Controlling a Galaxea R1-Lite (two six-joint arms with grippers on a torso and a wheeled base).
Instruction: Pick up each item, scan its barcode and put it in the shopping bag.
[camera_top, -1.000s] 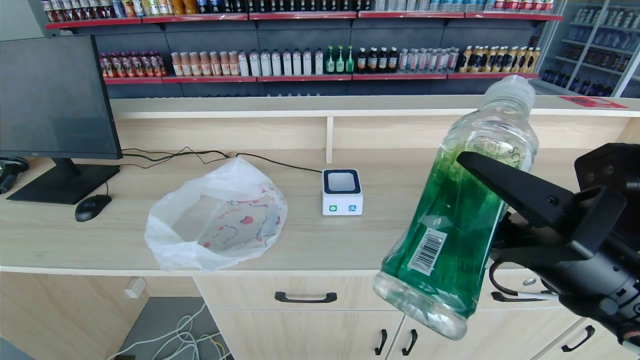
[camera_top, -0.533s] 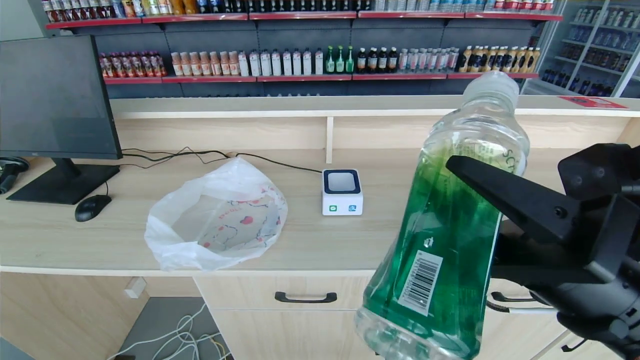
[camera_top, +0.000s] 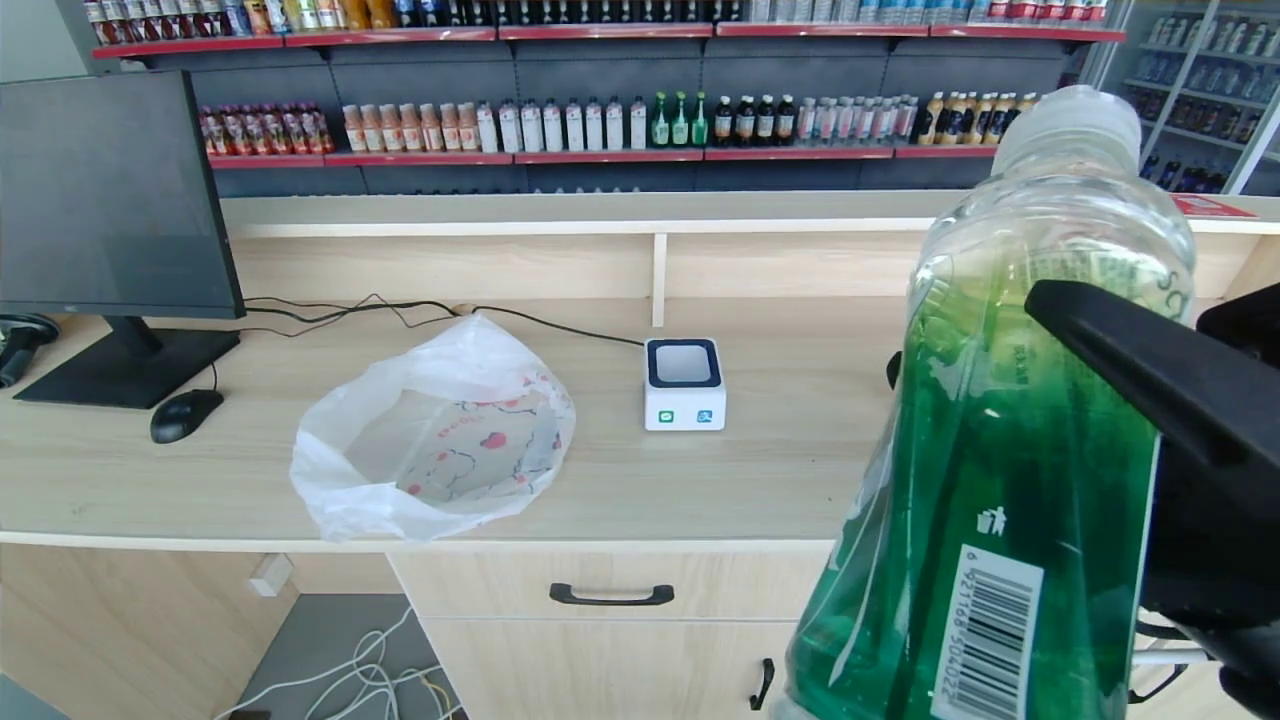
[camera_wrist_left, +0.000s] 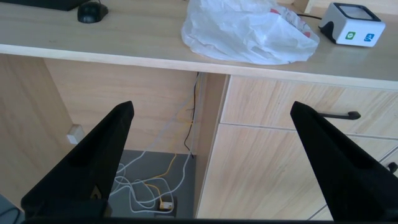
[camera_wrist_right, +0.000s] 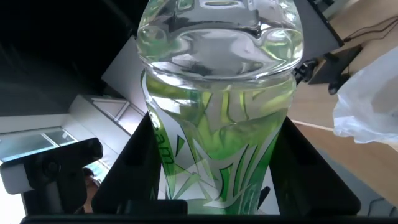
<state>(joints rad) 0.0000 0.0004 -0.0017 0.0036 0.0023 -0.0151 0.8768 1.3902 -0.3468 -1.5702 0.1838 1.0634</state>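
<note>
Presently, right gripper (camera_top: 1000, 350): jaws clamped on green bottle (camera_top: 1000, 480), held off the counter's (camera_top: 700, 480) front right edge; left gripper (camera_wrist_left: 211, 109): jaws spread apart below the front edge.

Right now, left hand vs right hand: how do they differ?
The left hand is open and empty; the right hand is shut on the green bottle. The left hand points at the cabinet front below the counter; the right hand holds the bottle up, close to the head camera. Both have black fingers.
</note>
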